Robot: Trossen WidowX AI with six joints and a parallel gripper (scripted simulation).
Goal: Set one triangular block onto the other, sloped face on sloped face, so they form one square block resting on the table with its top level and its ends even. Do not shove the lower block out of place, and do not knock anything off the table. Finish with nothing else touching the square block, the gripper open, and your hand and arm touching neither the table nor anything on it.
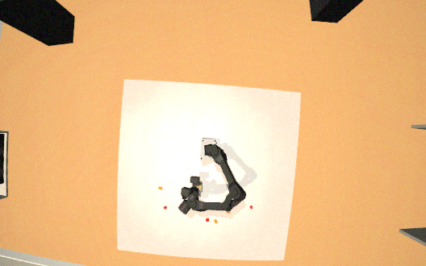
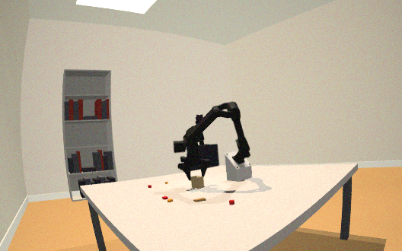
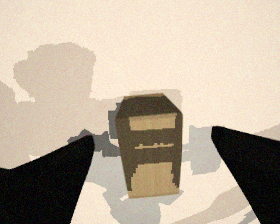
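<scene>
The two tan triangular blocks stand as one square block on the white table. In the wrist view a thin strip of light runs across the block between shadows. My gripper is open, with its dark fingers spread wide to either side of the block's upper part and a clear gap on both sides. In the exterior view the fingertips hang at about the height of the block's top. The underside of the block is hidden.
Small red pieces and orange pieces lie scattered on the table around the block. The arm's grey base stands behind the block. A bookshelf stands by the far wall.
</scene>
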